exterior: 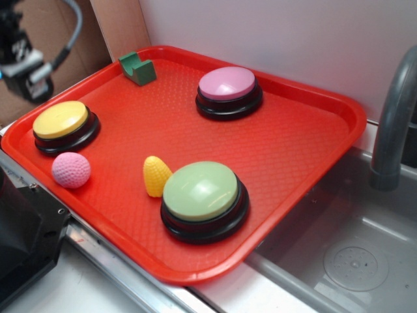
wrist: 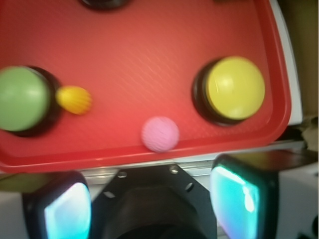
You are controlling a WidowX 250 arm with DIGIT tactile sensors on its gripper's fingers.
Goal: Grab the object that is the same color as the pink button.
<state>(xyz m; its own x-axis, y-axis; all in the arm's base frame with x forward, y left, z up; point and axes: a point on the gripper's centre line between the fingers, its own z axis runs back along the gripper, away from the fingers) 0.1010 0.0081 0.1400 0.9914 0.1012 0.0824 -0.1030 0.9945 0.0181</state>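
We see the pink ball point(exterior: 71, 170) lying on the red tray point(exterior: 300, 150), close to the tray's near-left rim. Its surface is dimpled, and it is smaller than any of the buttons. Just beside it, toward the left corner, sits the yellow-topped button point(exterior: 62, 122) on its black base; the two look very near, though we cannot tell if they touch.

Farther along the tray lies the yellow corn-shaped toy point(exterior: 156, 175), resting against the black base of the green-topped button point(exterior: 202, 195). The pink button point(exterior: 228, 89) stands well apart from the ball, near the far rim, its smooth dome matching the ball's colour. A small green block point(exterior: 138, 68) sits in the far corner.

All six things are inside the tray, which rests on the worktop beside a grey sink point(exterior: 345, 254) with a curved faucet point(exterior: 394, 117).

In the wrist view, the end effector point(wrist: 152, 209) hangs outside the tray's near edge with its two fingers point(wrist: 239, 196) spread apart, nothing between them. The pink ball point(wrist: 160, 134) lies just inside the rim, roughly between the fingers' line.
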